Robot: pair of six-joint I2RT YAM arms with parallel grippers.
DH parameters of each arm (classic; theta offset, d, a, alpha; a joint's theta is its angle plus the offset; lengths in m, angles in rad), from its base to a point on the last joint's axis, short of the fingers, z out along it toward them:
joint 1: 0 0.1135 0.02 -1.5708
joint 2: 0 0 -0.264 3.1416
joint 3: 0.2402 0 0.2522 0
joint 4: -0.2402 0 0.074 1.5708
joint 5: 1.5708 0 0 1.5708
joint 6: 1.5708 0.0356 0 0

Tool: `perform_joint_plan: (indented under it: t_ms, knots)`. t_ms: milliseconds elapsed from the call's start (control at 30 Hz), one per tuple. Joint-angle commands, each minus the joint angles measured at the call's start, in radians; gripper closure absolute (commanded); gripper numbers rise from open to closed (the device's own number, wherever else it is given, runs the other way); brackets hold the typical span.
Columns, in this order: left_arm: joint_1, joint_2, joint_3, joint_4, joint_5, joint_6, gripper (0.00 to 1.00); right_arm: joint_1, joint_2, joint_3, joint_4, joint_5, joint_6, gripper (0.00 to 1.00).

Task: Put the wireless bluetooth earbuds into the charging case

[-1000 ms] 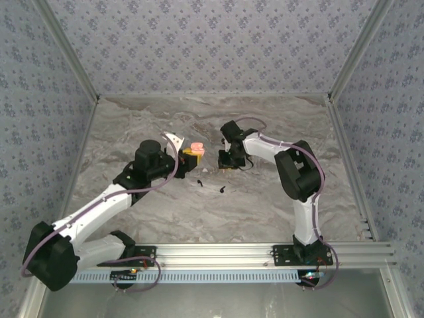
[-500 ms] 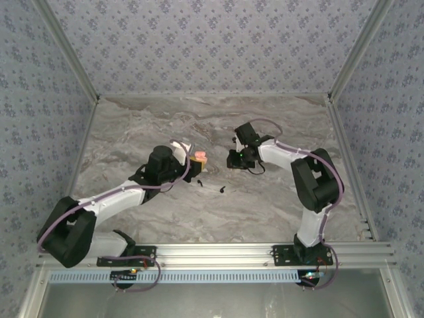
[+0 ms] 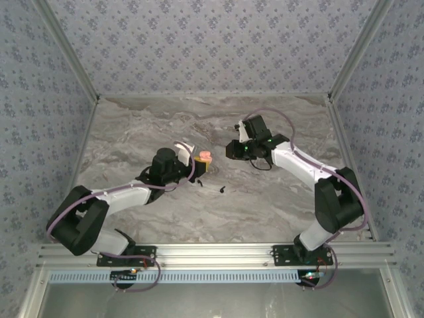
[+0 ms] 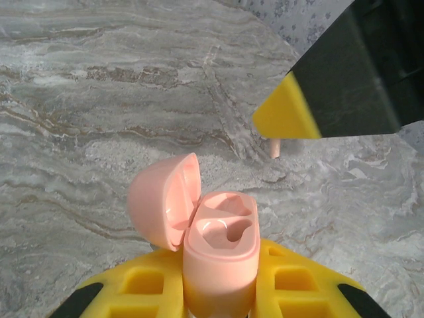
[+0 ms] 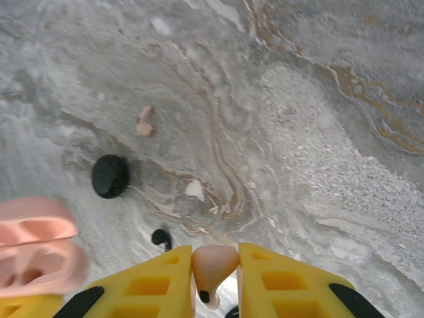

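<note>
My left gripper (image 4: 218, 283) is shut on the pink charging case (image 4: 220, 255), which stands upright with its lid (image 4: 159, 199) swung open to the left. Its two sockets look empty. In the top view the case (image 3: 205, 158) is held left of centre. My right gripper (image 5: 215, 262) is shut on a pale pink earbud (image 5: 213, 264), stem down, hovering above the table right of the case (image 5: 33, 248). From the left wrist view, the right gripper's yellow fingertip (image 4: 285, 114) hangs beyond the case. Another pink earbud (image 5: 144, 121) and a black earbud (image 5: 160, 237) lie on the marble.
A black round disc (image 5: 110, 175) lies on the table near the black earbud. In the top view a black earbud (image 3: 222, 189) lies in front of both grippers, with another small dark piece (image 3: 199, 182) beside it. Patterned walls enclose the marble table (image 3: 265, 205).
The left gripper has carried the case slightly right as its arm stretched low. The right gripper has moved back and right, away from the table, holding the pink earbud.
</note>
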Motion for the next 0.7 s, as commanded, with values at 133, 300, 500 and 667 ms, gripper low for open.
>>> perform_joint_plan:
  t_ms: [133,300,500,667]
  knots:
    - [-0.013,0.022,0.008,0.088,0.024,-0.016,0.8,0.003,-0.075,0.012,0.024,-0.077,0.011,0.78]
    - [-0.02,0.027,0.014,0.099,0.022,-0.011,0.8,0.018,-0.1,0.024,0.039,-0.097,0.017,0.78]
    - [-0.027,0.032,0.016,0.125,0.023,-0.011,0.8,0.04,-0.102,0.041,0.052,-0.114,0.027,0.78]
    - [-0.035,0.033,0.016,0.148,0.028,-0.007,0.8,0.064,-0.102,0.042,0.086,-0.118,0.046,0.78]
